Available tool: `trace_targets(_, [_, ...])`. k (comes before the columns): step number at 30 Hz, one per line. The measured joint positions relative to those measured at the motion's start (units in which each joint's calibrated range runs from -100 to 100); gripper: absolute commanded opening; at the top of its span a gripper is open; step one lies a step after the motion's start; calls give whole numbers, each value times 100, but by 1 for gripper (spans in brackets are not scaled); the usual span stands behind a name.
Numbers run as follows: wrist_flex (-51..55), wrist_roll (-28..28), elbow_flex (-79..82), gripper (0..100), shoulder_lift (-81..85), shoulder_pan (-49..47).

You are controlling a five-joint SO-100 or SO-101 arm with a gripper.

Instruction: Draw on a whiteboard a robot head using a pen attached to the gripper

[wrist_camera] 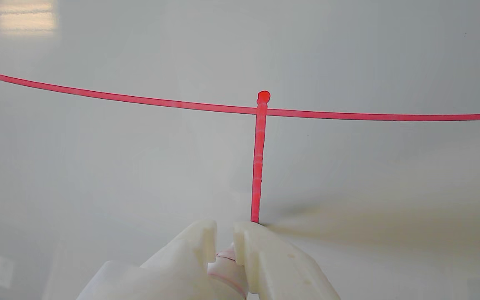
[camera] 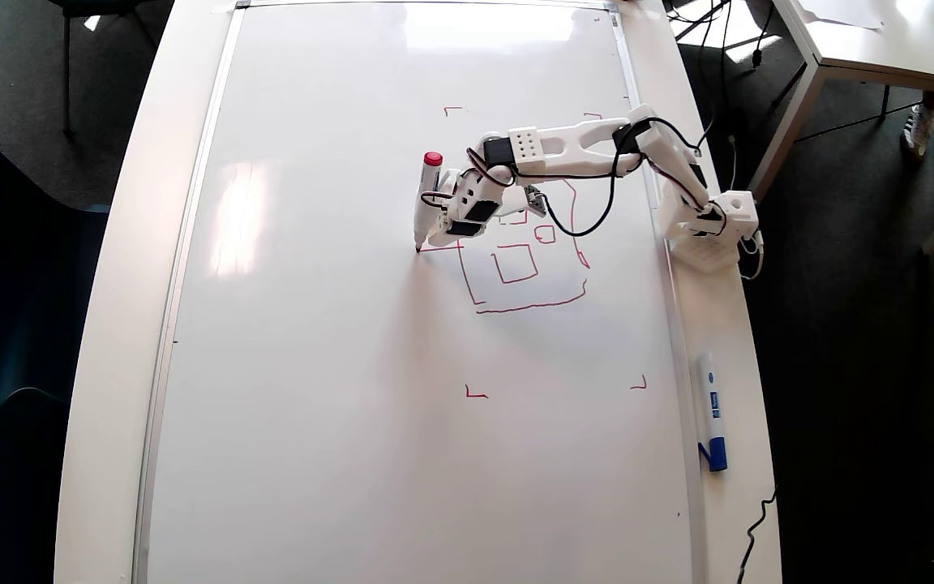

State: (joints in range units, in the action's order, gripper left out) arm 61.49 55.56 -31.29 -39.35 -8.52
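Note:
The whiteboard (camera: 313, 365) fills the table in the overhead view and fills the wrist view (wrist_camera: 98, 166). The red robot head (camera: 528, 276) is drawn on it: an outline with small squares inside, partly hidden under my arm. A short red stalk (wrist_camera: 258, 166) runs from the outline's long edge to the pen tip in the wrist view. My gripper (camera: 437, 212) is shut on the pen (camera: 426, 199), which stands tilted with its red cap up and its tip on the board left of the outline. In the wrist view the gripper (wrist_camera: 225, 231) clamps the pen (wrist_camera: 225, 266) between white jaws.
Small red corner marks (camera: 475, 393) frame the drawing area. A white marker with blue cap (camera: 712, 410) lies on the table edge right of the board. The arm's base (camera: 714, 231) stands on that same right edge. Another table (camera: 880, 40) is at top right.

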Motion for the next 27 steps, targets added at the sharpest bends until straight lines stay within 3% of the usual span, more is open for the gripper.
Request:
trace_targets(12, [-68, -243, -110, 1, -93, -287])
trace_targets(15, [-591, -375, -110, 1, -220, -294])
trace_targets(27, [-718, -95, -713, 1, -644, 173])
